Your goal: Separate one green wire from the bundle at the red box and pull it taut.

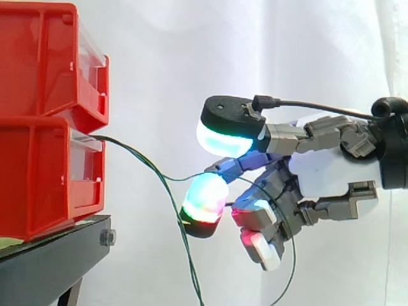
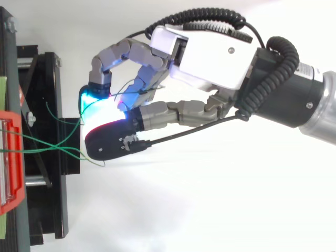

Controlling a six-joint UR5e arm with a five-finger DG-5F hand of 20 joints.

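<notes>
Just right of the red bins (image 1: 38,178), I see the hand (image 1: 319,169), fingers (image 1: 205,205) curled, one green wire (image 1: 188,176) lying across them; second wire (image 1: 187,258) hangs slack.

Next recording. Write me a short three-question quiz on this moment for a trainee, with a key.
1. True or false: the green wire between the red bins and the fingers of the hand runs dead straight.
2. In the side view, the other green wires: A) climb over the top bin; B) hang down past the lower edge; C) lie coiled on the stand.
3. Fill in: the red bins sit on a ___ stand.

Key: 1 false: it dips and kinks before reaching the curled fingers it lies across. 2 B. 3 black.
</notes>
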